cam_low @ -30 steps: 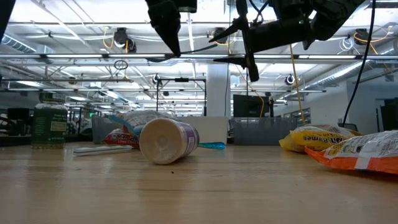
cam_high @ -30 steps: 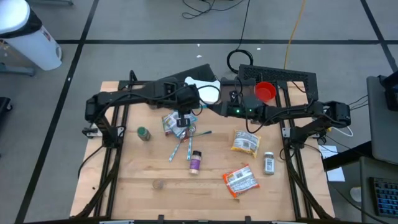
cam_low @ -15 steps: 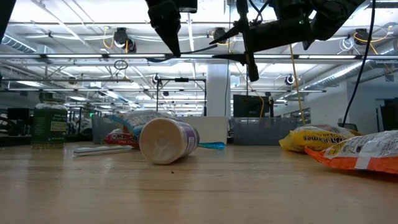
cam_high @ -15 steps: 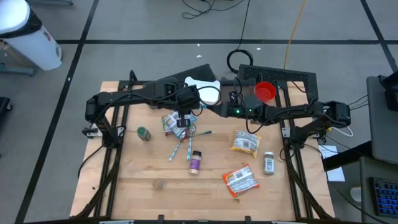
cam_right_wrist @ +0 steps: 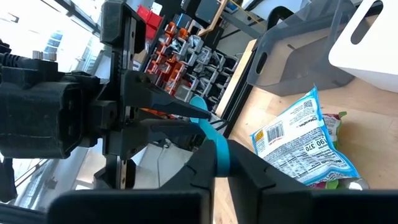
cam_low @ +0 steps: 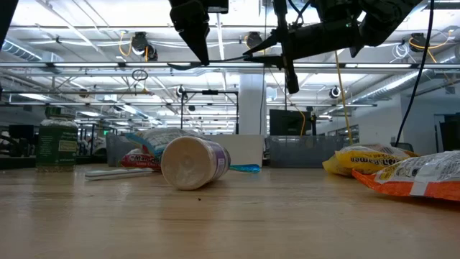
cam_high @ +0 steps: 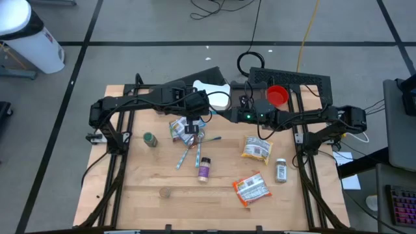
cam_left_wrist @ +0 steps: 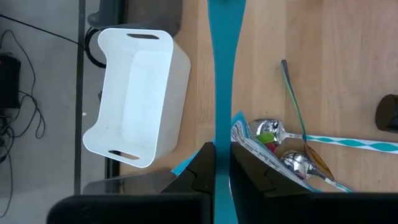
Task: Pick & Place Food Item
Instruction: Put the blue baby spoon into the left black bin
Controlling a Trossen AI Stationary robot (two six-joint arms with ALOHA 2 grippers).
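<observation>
A: Left gripper (cam_left_wrist: 222, 158)?
B: Clamped on one end of a teal flat plastic strip (cam_left_wrist: 224, 74), held off the wooden table (cam_left_wrist: 348, 37), running just beside the white plastic bin (cam_left_wrist: 137, 93).
A: Right gripper (cam_right_wrist: 221, 163)?
B: Closed on the strip's other end, facing the left one.
A: Food?
B: Blue crinkled snack bag (cam_right_wrist: 305, 143) lies flat near the bin, below both grippers. Two metal spoons (cam_left_wrist: 292, 134) touch it.
</observation>
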